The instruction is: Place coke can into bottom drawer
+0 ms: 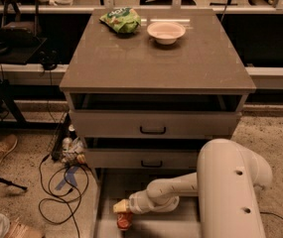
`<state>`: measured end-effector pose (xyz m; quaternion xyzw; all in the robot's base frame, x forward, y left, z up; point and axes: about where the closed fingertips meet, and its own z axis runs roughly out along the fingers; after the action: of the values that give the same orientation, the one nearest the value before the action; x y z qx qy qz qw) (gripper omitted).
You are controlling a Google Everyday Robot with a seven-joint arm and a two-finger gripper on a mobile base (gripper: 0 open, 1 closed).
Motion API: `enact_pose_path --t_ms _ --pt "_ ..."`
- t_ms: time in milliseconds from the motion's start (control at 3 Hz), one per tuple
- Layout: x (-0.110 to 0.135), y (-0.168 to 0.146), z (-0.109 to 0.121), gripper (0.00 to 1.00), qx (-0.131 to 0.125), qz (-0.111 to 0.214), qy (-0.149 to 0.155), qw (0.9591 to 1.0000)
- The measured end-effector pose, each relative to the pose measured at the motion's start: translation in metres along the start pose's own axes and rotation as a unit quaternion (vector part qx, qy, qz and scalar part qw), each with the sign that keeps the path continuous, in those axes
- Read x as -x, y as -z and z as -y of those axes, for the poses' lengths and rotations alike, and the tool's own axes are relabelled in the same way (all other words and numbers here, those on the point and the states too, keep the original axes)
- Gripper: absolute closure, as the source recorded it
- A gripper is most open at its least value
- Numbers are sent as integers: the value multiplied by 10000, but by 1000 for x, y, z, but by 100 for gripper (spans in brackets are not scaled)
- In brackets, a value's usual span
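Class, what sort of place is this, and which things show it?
Probably a robotics lab or workshop: loose cables, a grey cabinet, and a robot arm with its gripper low over the coke can in the bottom drawer.

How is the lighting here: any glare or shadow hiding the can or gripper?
Camera view: warm, dim light, no strong glare on the cabinet top; the bottom drawer sits in shadow, yet the can reads red there, right at the gripper; the gaps above the upper drawers are black.
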<state>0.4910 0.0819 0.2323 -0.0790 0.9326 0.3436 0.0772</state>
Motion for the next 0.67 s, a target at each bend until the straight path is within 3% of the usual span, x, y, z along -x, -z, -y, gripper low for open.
enact_pose_path --t_ms 333,667 --pt "10 13 24 0 -103 240 -223 9994" --pt "27 40 60 0 -331 588 -452 9967"
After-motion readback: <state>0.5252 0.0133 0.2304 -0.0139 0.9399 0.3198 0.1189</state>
